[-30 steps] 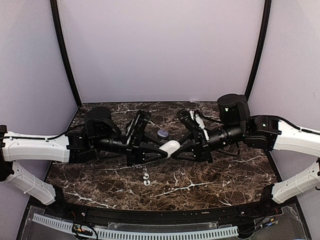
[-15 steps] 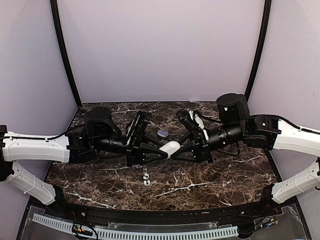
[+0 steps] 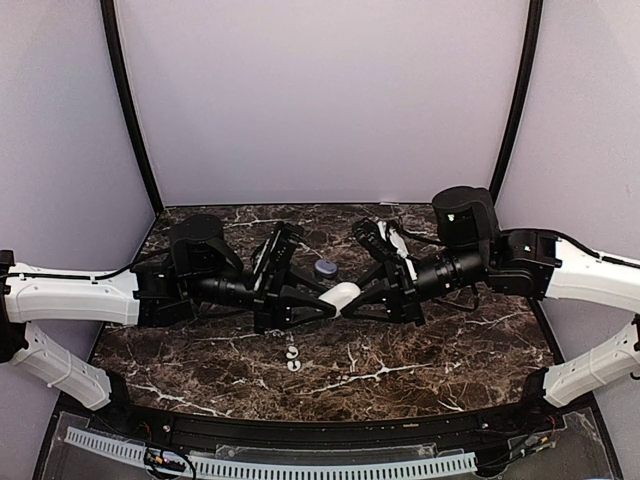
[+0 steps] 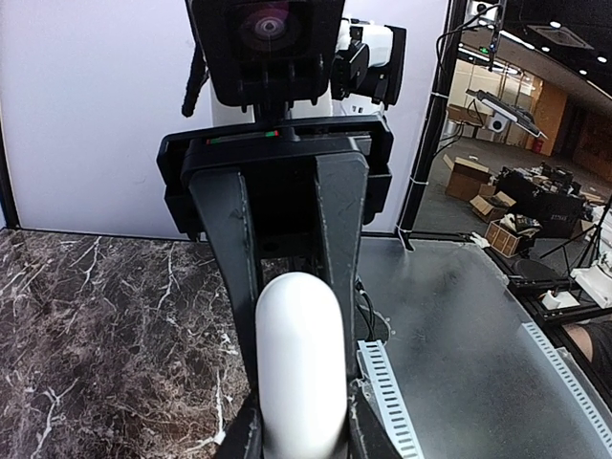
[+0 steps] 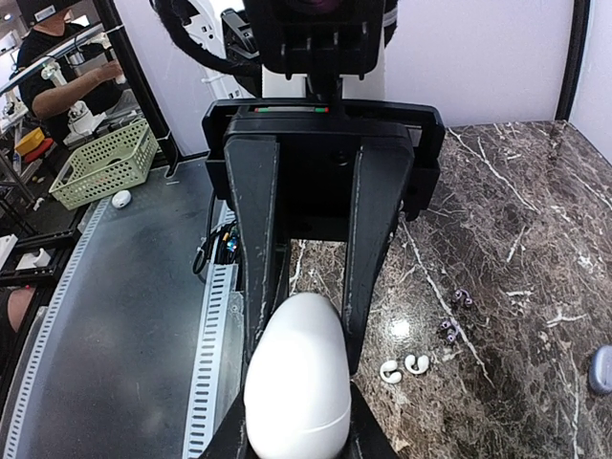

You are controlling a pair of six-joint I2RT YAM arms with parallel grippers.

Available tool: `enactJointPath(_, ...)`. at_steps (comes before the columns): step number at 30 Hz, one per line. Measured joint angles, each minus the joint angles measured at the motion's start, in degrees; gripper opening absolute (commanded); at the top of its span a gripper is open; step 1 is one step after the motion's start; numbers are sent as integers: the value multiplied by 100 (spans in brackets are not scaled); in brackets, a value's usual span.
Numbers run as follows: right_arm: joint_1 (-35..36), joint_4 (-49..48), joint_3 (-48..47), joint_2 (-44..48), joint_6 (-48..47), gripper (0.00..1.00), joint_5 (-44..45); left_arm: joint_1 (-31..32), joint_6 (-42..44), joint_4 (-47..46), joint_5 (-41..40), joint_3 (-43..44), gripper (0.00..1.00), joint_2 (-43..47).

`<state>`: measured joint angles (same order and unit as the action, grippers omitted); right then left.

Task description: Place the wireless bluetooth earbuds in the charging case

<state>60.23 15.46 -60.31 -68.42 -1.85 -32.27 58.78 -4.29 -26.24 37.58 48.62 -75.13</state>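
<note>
Robotics lab: marble-top table (image 3: 460,345) inside a lilac booth (image 3: 320,100), with cardboard boxes (image 4: 470,178), a basket (image 5: 101,163) and a bench worker (image 5: 57,48) behind.

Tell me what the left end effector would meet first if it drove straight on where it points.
The white oval charging case the left end effector holds; directly behind that, the right end effector, facing head-on and seemingly clamped on the same case.

Left pincer (image 3: 332,305) tip-to-tip with right pincer (image 3: 355,303)
</note>
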Motion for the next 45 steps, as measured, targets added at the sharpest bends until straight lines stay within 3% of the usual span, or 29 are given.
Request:
enactJointPath(4,0,4,0,0,15,0,-13,0,28,0,-59,-2,45,0)
enactJointPath(6,11,4,0,0,20,0,-15,2,35,-2,-109,-2,48,0)
enactJointPath(45,-118,101,111,68,-15,0,-138,-223,-46,2,-850,-87,50,396)
